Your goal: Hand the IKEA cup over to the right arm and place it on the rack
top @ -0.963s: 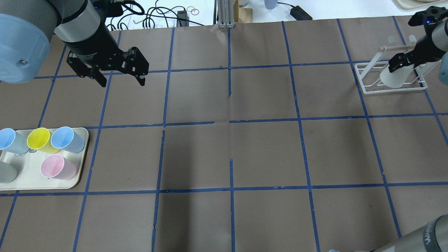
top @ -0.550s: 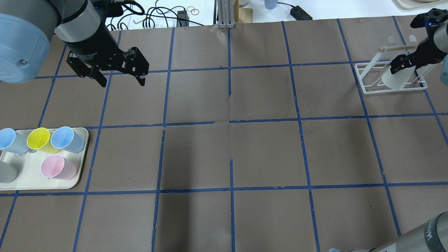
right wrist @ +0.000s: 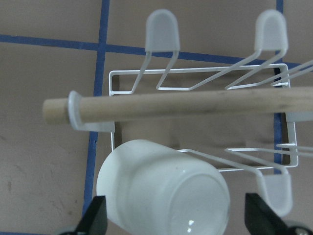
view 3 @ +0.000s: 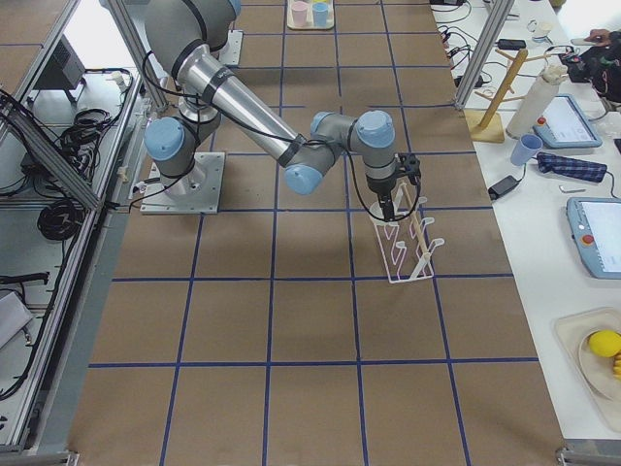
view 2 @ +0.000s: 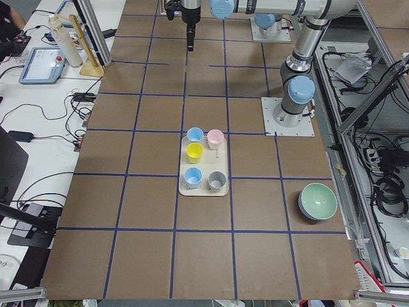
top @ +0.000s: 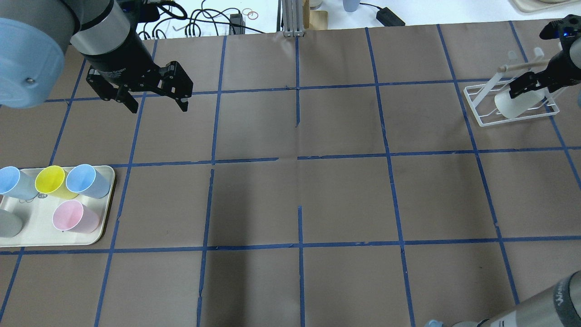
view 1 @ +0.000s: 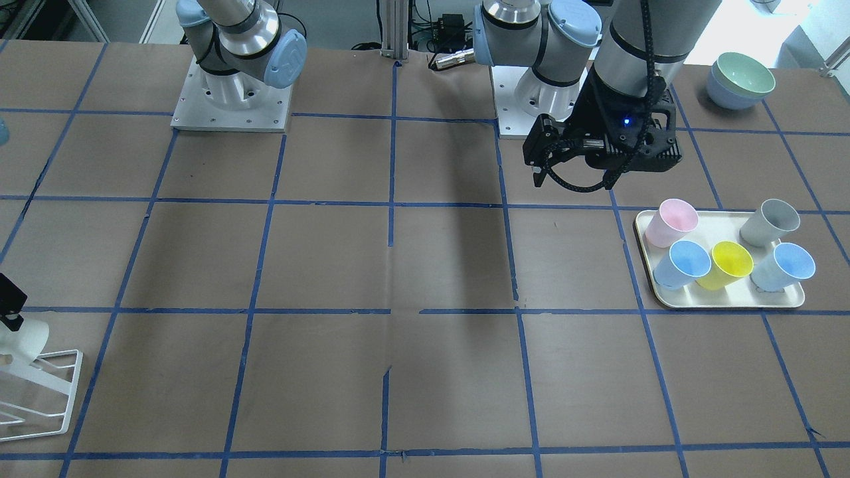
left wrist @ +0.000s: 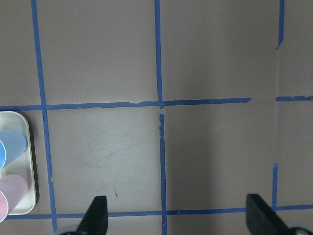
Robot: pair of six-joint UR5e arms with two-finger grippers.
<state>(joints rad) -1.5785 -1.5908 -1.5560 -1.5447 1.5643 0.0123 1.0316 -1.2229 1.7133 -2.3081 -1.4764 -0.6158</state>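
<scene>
the ikea cup (right wrist: 161,196) seems seated on the rack (right wrist: 195,72) at the far right corner of the table (top: 345,200); right gripper (right wrist: 176,218) and left gripper (top: 159,108) are both spread and empty; the right should be withdrawn straight.

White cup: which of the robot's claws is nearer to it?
Right. The right claw has a finger on each side of the white cup at the rack; the left claw hangs far away, toward the tray.
</scene>
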